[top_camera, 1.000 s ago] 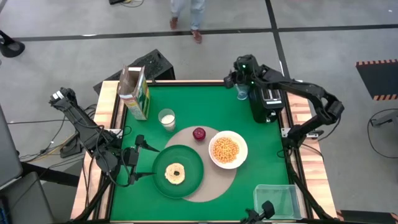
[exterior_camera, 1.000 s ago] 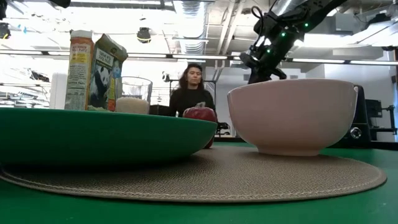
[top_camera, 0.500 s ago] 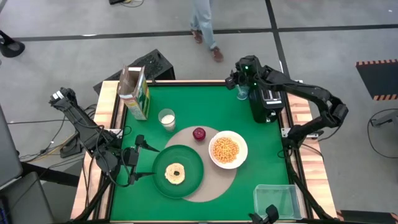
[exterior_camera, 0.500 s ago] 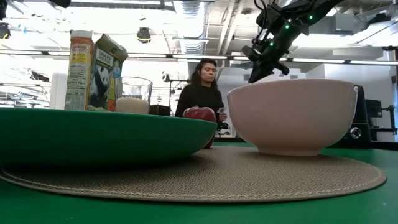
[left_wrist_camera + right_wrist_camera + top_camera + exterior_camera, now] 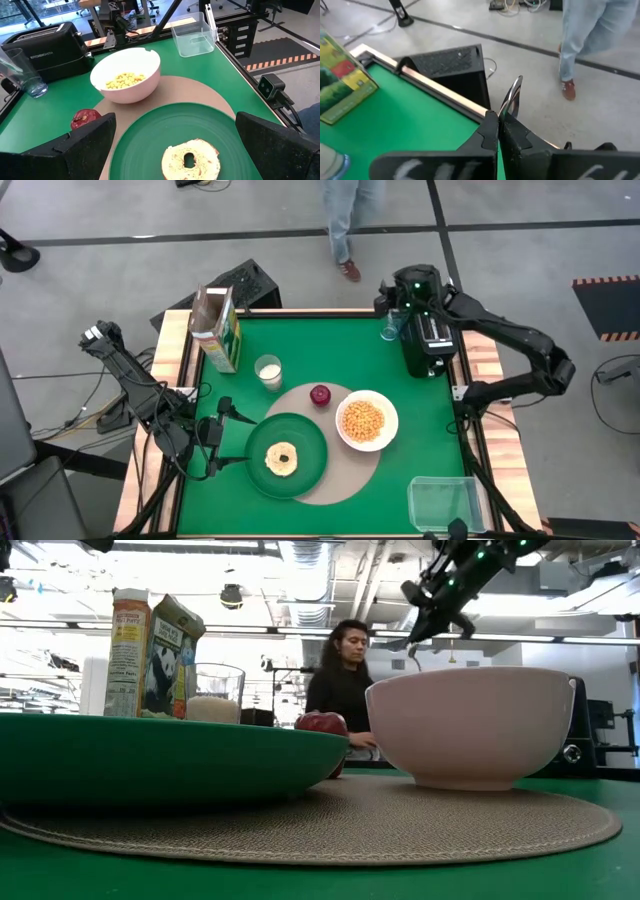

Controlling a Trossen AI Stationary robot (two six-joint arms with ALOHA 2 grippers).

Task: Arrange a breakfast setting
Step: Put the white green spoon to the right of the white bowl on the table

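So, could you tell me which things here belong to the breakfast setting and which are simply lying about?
Belonging to the setting:
placemat
green plate
bagel
bowl of cereal
apple
milk glass
cereal box
spoon, held by the right gripper

Lying about:
black toaster
empty glass
clear container

One plate (image 5: 288, 455), one bowl (image 5: 366, 420) — one apple (image 5: 320, 394), one bagel (image 5: 281, 458).
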